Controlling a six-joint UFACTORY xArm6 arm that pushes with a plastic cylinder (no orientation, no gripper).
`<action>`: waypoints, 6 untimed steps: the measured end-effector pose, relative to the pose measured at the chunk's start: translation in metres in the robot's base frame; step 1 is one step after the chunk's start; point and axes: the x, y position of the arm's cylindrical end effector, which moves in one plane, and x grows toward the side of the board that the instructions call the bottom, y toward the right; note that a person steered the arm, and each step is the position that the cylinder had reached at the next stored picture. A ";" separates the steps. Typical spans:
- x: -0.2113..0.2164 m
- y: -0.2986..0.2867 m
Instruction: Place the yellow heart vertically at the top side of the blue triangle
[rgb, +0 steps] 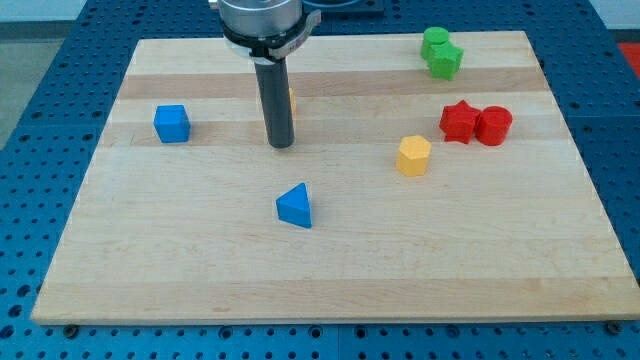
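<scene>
One yellow heart (290, 98) mostly hidden behind rod, touching; my tip (281, 143) above blue triangle (295, 206).

Pale matt wooden board (330, 270), visible grain; dark smooth rod (277, 105).

A lab: wooden board (330, 270) on blue perforated bench (40, 150).

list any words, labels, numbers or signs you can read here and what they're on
None: no readable text, number or sign shows in the camera view.
The wooden board is bare wood grain.
The blue triangle, blue cube, yellow block, two red blocks and two green blocks carry no markings.
The rod above my tip is plain dark, no label; a sliver of yellow shows behind it.
</scene>
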 end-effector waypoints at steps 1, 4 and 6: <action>0.044 0.000; 0.039 -0.005; -0.043 -0.043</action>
